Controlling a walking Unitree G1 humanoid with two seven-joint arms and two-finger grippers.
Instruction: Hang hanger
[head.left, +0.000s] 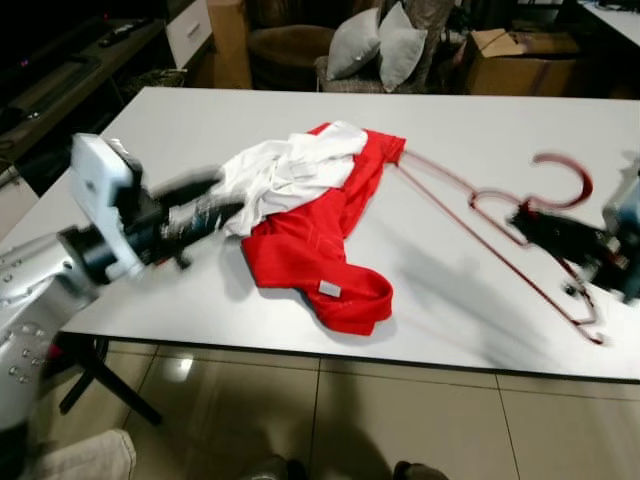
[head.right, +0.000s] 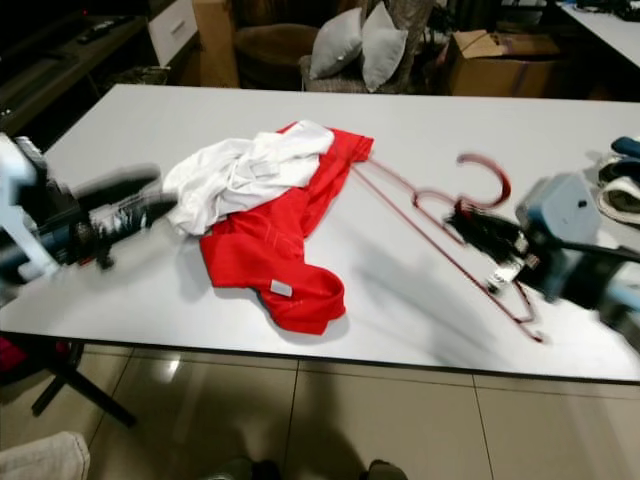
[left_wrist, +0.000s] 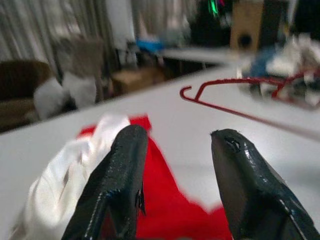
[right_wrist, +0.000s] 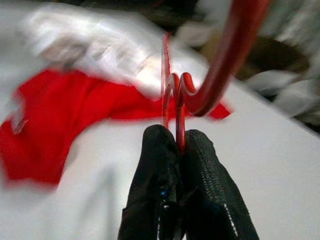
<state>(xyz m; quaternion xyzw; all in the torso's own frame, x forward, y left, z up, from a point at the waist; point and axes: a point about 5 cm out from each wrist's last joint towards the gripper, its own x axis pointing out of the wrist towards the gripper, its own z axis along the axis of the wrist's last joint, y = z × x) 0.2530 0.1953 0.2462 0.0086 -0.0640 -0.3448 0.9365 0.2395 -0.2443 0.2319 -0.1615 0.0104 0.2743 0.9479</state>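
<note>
A thin red wire hanger (head.left: 500, 215) is lifted a little over the white table (head.left: 470, 120), its hook (head.left: 565, 180) up and to the right. My right gripper (head.left: 540, 225) is shut on the hanger's neck (right_wrist: 175, 120), just below the hook. A red garment (head.left: 315, 245) lies crumpled mid-table with a white garment (head.left: 285, 170) on its far left part. My left gripper (head.left: 215, 205) hovers open at the white garment's left edge, its fingers (left_wrist: 125, 175) spread with nothing between them.
A brown armchair with grey cushions (head.left: 375, 45) stands behind the table, and cardboard boxes (head.left: 515, 60) sit at the back right. A dark side table (head.left: 60, 80) is at the far left. Folded items (head.right: 620, 190) lie at the table's right edge. Tiled floor (head.left: 330, 420) lies below.
</note>
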